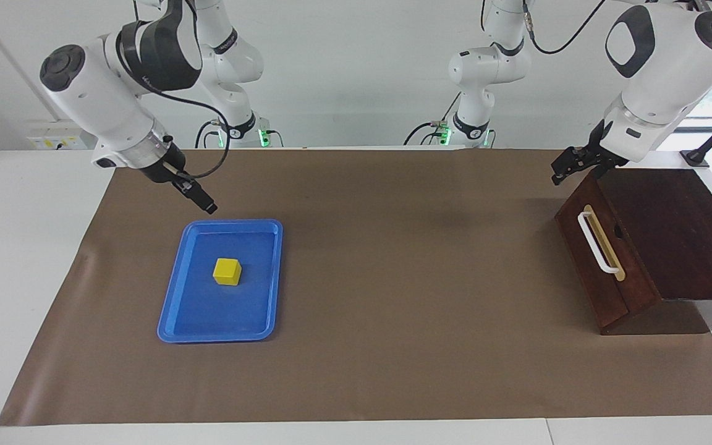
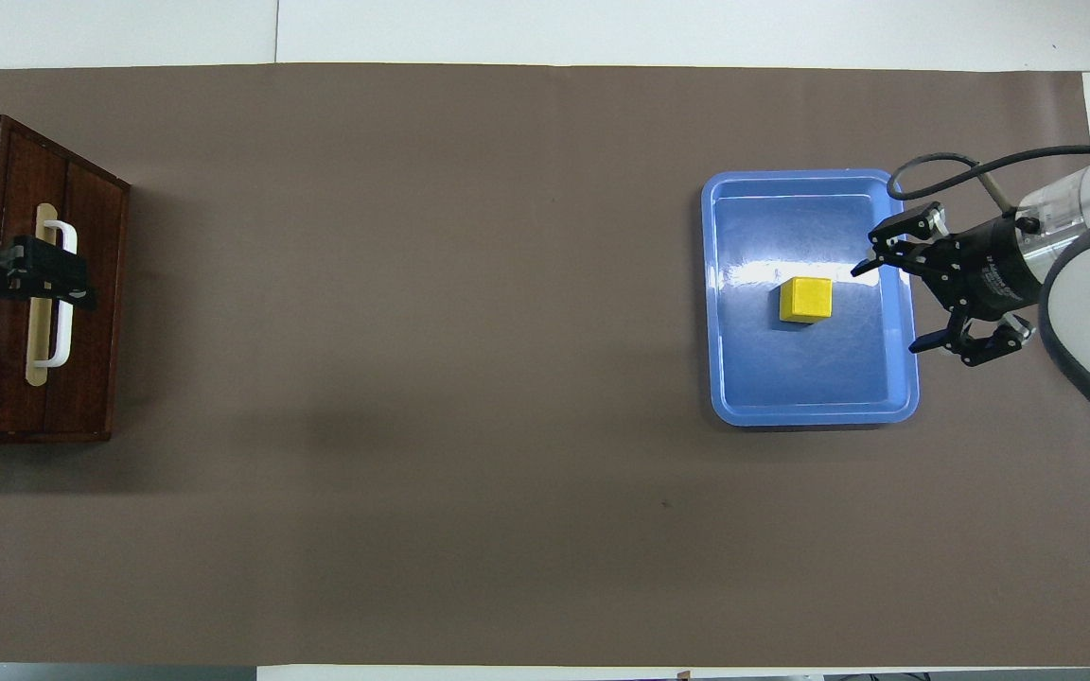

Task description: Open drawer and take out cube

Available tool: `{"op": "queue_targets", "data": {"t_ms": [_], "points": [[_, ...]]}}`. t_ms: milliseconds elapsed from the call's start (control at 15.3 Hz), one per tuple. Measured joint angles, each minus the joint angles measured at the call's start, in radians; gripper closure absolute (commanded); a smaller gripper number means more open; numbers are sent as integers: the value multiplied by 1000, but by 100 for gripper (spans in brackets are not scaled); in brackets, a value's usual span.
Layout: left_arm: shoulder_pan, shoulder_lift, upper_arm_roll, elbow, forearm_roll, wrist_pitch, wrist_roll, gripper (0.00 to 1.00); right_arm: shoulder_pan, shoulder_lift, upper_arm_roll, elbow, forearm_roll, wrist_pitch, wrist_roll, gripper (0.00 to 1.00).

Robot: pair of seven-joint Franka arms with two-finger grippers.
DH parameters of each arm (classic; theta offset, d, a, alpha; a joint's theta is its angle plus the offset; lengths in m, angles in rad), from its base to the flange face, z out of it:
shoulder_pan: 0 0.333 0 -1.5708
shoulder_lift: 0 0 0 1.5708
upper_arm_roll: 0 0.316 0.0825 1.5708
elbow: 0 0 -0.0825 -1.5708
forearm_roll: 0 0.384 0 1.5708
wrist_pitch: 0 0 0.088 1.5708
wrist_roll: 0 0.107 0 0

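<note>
1. The cube sits in the middle of the blue tray at the right arm's end of the table, upright and touched by nothing. To me that suggests the taking-out is already done and the tray is where it was meant to land.
2. The right gripper hangs in the air over the tray's edge on the robots' side, its fingers spread wide with nothing between them. It looks to me like a gripper that has let go and stands clear.
3. The drawer is at the left arm's end, its front flush with the dark box, so it reads as closed; no pale interior shows.
4. The left gripper is up by the box's upper corner nearest the robots, above the white handle without touching it. I cannot tell whether its jaws are spread or pressed together.
</note>
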Motion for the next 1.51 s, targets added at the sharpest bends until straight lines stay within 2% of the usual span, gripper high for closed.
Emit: {"op": "queue_targets", "data": {"t_ms": [197,393,655,1048,1507], "points": [[-19,-36,-1,-28,0,1,9,0,29,-42,2,8,-52,-20,-221,0],[-20,-41,4,-35,-1,1,59,0,23,-79,-7,8,-78,-63,-440,0],[-20,-39,20,-20,-1,-6,77,0,14,-94,-15,7,-134,-99,-543,0],[-20,-36,23,-2,-1,-7,80,0,6,-93,-16,5,-140,-74,-649,0],[-20,-36,26,-2,-1,-7,80,0,2,-78,-16,4,-187,-75,-671,0]]}}
